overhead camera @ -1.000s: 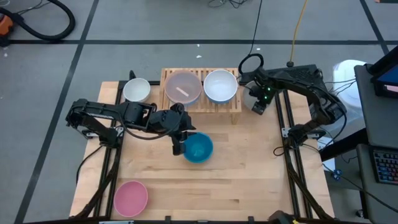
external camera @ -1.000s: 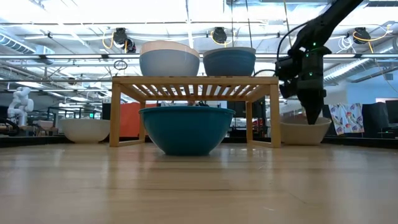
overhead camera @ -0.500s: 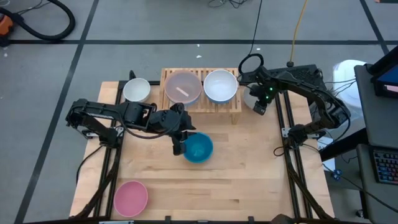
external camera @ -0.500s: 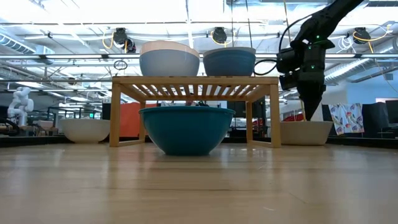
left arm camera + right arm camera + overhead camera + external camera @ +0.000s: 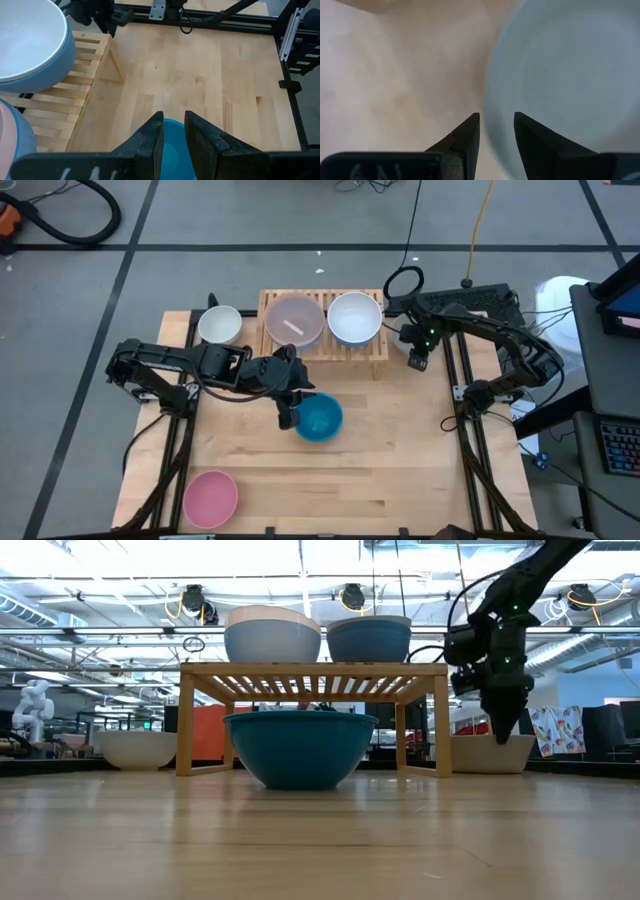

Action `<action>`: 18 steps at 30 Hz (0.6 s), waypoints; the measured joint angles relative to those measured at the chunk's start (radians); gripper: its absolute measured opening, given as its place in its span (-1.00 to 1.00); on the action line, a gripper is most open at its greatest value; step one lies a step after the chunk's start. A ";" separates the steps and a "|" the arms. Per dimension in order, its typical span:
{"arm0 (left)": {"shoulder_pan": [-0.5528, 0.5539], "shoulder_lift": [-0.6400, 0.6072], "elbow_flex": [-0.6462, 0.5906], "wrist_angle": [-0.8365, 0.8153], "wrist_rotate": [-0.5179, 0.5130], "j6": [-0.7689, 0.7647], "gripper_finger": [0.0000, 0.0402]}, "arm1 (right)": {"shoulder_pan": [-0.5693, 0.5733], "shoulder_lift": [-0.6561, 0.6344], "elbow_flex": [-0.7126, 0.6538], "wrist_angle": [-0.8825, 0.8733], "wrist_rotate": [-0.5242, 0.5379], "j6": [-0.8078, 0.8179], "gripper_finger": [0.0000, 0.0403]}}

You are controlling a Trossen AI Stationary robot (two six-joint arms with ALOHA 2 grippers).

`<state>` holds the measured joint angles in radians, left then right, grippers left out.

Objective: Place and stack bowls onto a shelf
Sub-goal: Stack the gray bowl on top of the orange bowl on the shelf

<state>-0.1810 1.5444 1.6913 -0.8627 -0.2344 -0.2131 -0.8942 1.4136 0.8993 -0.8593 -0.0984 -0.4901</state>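
White plastic bowl (image 5: 560, 75) off the shelf's (image 5: 376, 352) right edge: likely light, stiff, slick (pinch the rim). Right gripper (image 5: 495, 131) slightly parted astride it, empty.

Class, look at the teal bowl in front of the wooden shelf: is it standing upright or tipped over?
Upright. The teal bowl rests on its base on the tabletop, rim level and opening upward, with the left claw well above it.

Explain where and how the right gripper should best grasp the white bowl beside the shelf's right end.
Probably its rim, from above: the white bowl sits upright and open, so its thin wall fits between the fingers. The right gripper already straddles the near rim.
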 joint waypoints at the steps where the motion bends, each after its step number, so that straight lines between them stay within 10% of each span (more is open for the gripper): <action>1: 0.000 0.000 0.000 0.000 0.000 0.000 -0.59 | 0.000 0.000 -0.011 0.022 0.027 0.003 -0.42; 18: 0.000 0.000 0.000 0.000 0.000 -0.002 -0.59 | 0.003 -0.025 -0.036 0.048 0.108 0.054 -0.98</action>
<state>-0.1810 1.5444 1.6913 -0.8627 -0.2344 -0.2150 -0.8908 1.3884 0.8631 -0.8115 0.0092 -0.4363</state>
